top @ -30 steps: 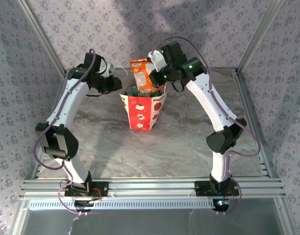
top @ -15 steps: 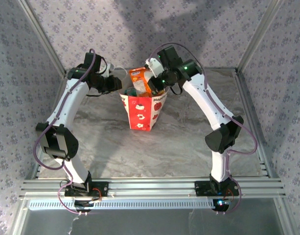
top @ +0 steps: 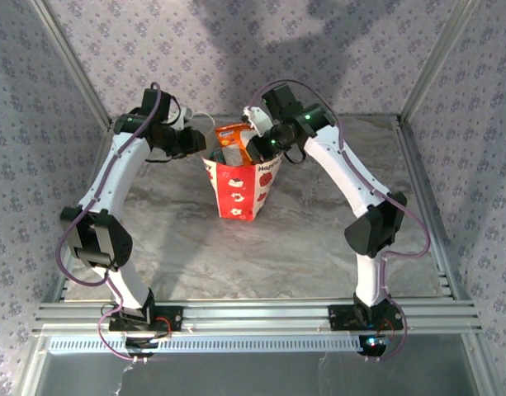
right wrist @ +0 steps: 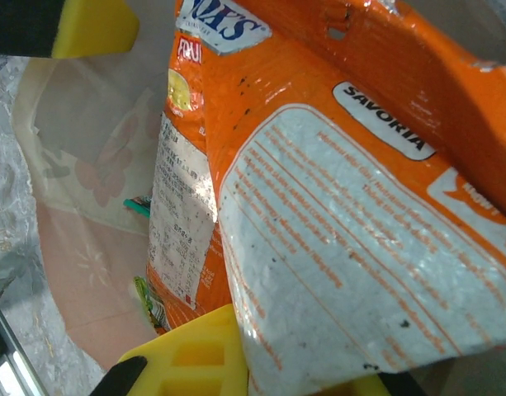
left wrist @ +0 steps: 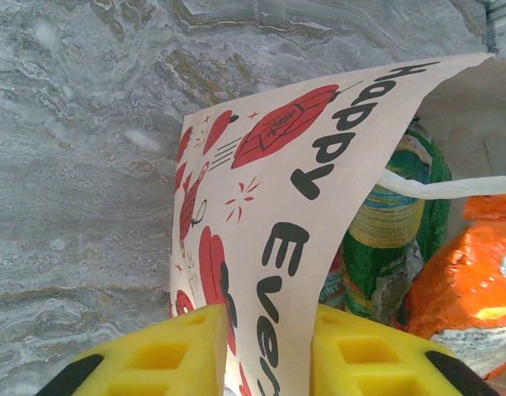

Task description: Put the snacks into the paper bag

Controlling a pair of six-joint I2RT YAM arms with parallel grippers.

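Jaws of the left arm (top: 112, 181) are set narrow, pinching the bag's (top: 240, 190) far-left rim: in the left wrist view one yellow pad (left wrist: 166, 351) sits outside the printed paper wall (left wrist: 269, 190) and the other inside it. The right jaws are clamped on the orange packet (top: 234, 134), which hangs upright in the bag's open mouth, its lower part inside and its top above the rim. In the right wrist view that packet (right wrist: 335, 190) sits against a yellow pad (right wrist: 195, 351). A green packet (left wrist: 393, 239) stands inside the bag beside the orange one (left wrist: 463, 280), behind a white string handle (left wrist: 451, 186). The bag stands upright mid-worktop (top: 236, 256), toward the back, between the two arms.
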